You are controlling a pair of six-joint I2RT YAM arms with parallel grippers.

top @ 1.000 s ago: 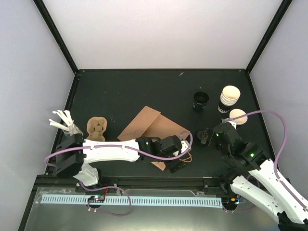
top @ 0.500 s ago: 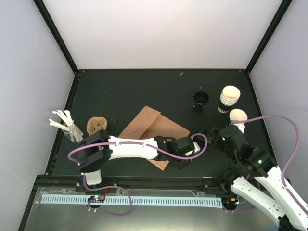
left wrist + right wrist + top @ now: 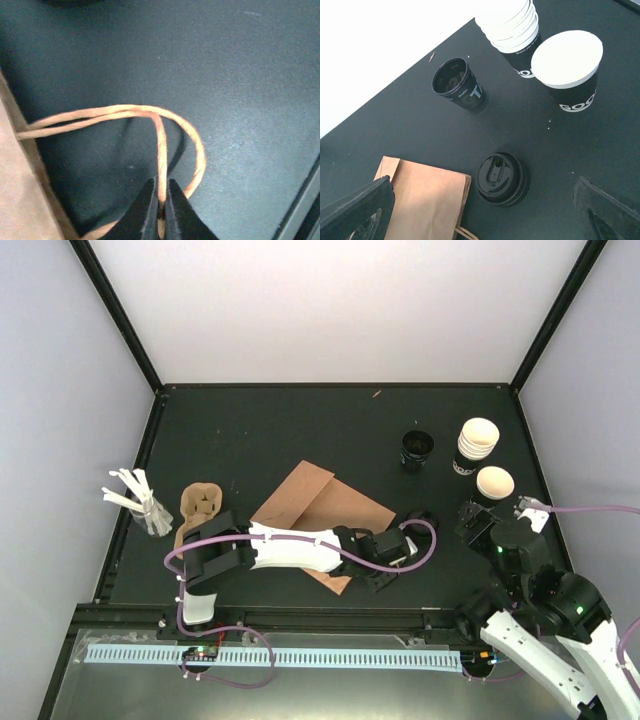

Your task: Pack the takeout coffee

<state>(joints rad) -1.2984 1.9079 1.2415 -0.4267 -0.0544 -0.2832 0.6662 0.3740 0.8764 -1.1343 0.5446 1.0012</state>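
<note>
so far | left gripper (image 3: pixel 161 212) clamped on paper bag handle (image 3: pixel 159 135) | right gripper (image 3: pixel 480 205) apart, empty | takeout coffee (image 3: pixel 567 70) on tabletop (image 3: pixel 420 125), lidded, not yet bagged

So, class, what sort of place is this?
Probably a robot test cell, not a café: plain white walls boxing in a black table, with a small black paper cup and a flat brown paper bag laid out before two white robot arms.
</note>
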